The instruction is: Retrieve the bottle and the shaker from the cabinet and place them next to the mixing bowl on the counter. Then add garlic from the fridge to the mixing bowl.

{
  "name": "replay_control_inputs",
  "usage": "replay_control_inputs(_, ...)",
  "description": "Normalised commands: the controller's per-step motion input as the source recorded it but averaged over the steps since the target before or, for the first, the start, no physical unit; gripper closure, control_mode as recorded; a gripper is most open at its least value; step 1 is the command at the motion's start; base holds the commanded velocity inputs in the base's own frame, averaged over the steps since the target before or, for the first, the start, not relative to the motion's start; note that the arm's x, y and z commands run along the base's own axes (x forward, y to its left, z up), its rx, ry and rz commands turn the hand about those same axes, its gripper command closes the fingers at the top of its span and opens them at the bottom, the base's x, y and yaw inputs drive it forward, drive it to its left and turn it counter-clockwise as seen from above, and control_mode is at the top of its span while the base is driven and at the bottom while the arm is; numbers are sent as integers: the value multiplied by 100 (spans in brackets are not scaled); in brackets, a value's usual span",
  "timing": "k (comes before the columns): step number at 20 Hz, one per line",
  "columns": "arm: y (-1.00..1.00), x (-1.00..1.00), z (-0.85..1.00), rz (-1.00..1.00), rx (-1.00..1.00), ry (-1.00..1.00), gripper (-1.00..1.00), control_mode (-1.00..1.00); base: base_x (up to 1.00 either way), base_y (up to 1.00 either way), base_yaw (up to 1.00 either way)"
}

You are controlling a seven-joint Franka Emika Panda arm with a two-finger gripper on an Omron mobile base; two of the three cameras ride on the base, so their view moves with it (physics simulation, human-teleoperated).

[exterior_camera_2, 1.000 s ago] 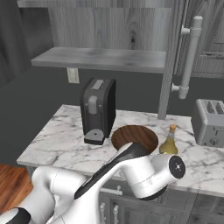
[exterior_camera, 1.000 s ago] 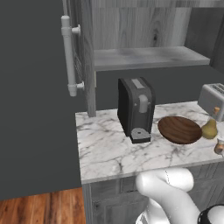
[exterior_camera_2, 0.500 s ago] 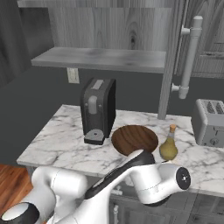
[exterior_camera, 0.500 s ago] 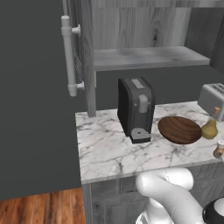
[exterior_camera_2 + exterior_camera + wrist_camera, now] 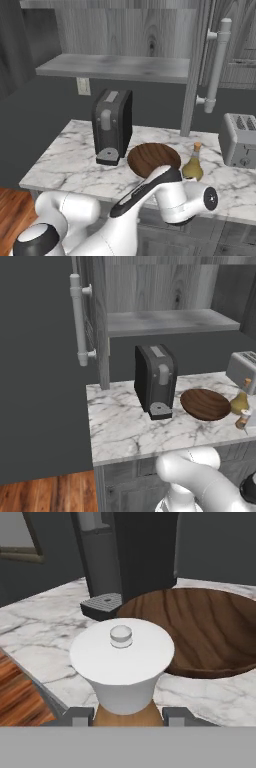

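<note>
In the hand view the shaker (image 5: 121,662), with a white domed top and a wooden base, stands between my gripper (image 5: 127,716) fingertips (image 5: 80,716), and the gripper is shut on it. Right behind it lies the brown wooden mixing bowl (image 5: 200,632). In the left base view the shaker (image 5: 243,418) is at the counter's front right, beside the bowl (image 5: 205,404) and the yellowish bottle (image 5: 240,402). I cannot tell whether the shaker touches the marble. The bottle (image 5: 192,167) stands just right of the bowl (image 5: 150,156). The garlic is out of view.
A black coffee machine (image 5: 156,381) stands left of the bowl on the marble counter (image 5: 125,426). A silver toaster (image 5: 240,140) sits at the right. An open cabinet shelf (image 5: 170,321) hangs above, with a door and long bar handle (image 5: 77,318) at its left.
My forearm and elbow have swung to the right and lower in front of the counter. The shaker stays in the grip beside the bowl, having shifted only slightly.
</note>
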Motion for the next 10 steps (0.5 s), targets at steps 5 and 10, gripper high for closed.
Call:
replay_control_inputs(5,-7,25,-5,0,0,0,100,-100,0,0,0)
replay_control_inputs(10,-17,15,-12,0,0,0,100,-100,0,0,0)
